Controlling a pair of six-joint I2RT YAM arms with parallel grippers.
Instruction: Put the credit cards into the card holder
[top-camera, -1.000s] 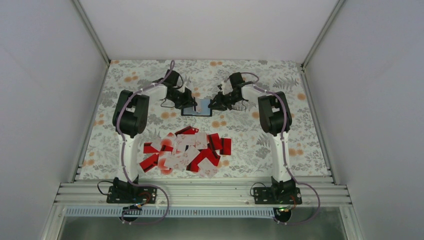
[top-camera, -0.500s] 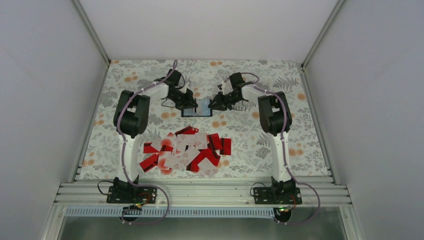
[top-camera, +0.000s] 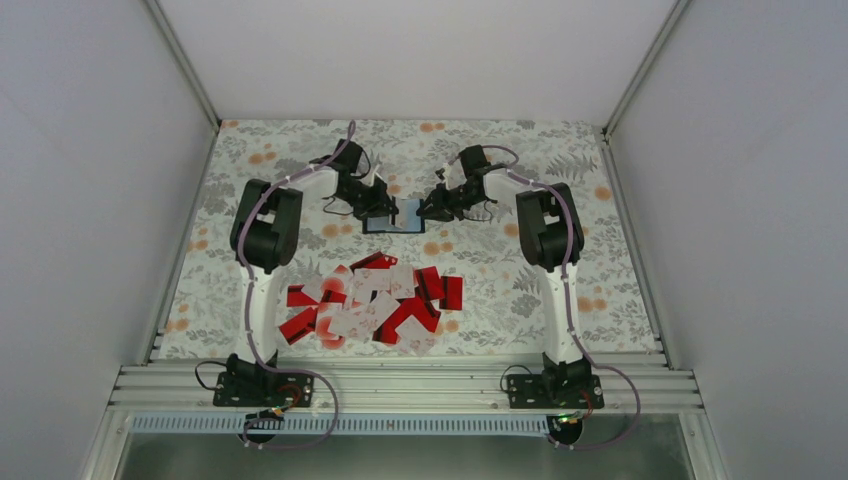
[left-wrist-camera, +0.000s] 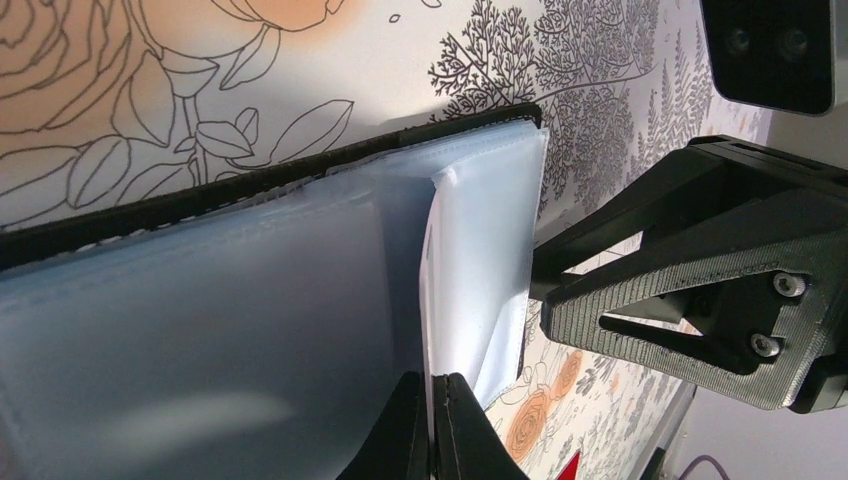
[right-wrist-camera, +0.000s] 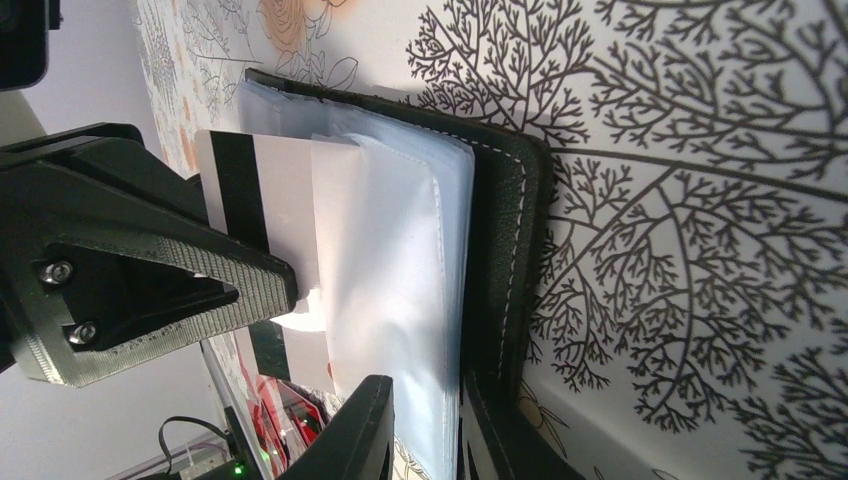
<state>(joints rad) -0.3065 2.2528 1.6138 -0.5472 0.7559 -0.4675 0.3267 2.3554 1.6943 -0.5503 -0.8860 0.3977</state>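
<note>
Right wrist: black card holder (right-wrist-camera: 510, 250), pale sleeves (right-wrist-camera: 400, 280) between right claw's parted fingers; left claw (left-wrist-camera: 432, 425) clamps striped white card (right-wrist-camera: 275, 200).

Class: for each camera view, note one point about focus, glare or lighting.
Top external: even, soft light, card holder tiny. Left wrist: its near sleeves hazy and soft, tablecloth print sharp. Right wrist: print crisp, sleeves bright and pale.

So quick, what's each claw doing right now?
Left gripper: shut on a card.
Right gripper: parted around the sleeves of the holder.
</note>
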